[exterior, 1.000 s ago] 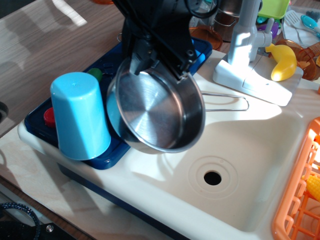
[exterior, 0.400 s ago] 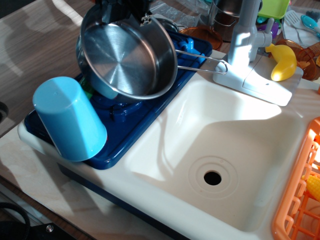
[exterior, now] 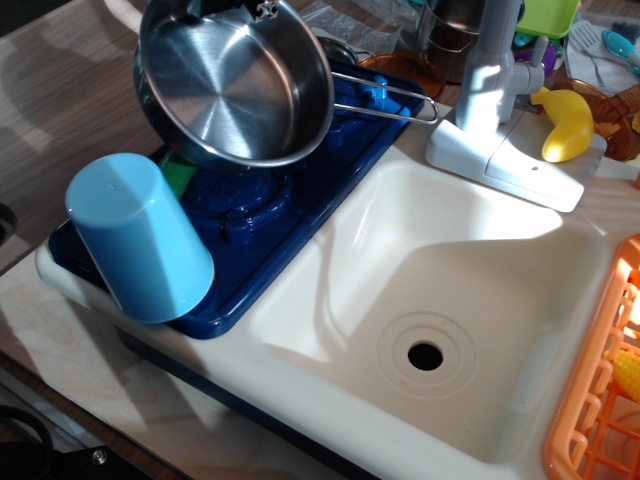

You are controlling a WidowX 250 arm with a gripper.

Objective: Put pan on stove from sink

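Note:
The shiny steel pan [exterior: 235, 85] hangs tilted in the air above the back part of the dark blue stove [exterior: 290, 215], with its inside facing the camera. Its wire handle [exterior: 385, 95] points right toward the faucet. My gripper [exterior: 235, 6] shows only as dark parts at the top edge, shut on the pan's upper rim. The cream-white sink [exterior: 480, 280] with its round drain hole [exterior: 425, 355] lies to the right and holds nothing.
An upturned light blue cup [exterior: 140, 235] stands on the stove's front left. A white faucet [exterior: 490, 100] rises behind the sink. A yellow banana [exterior: 565, 125] lies at the back right. An orange dish rack [exterior: 600, 400] is at the right edge.
The pan has moved from above the sink's left edge up and to the back left, and is now over the stove. The blue cup has shifted slightly left.

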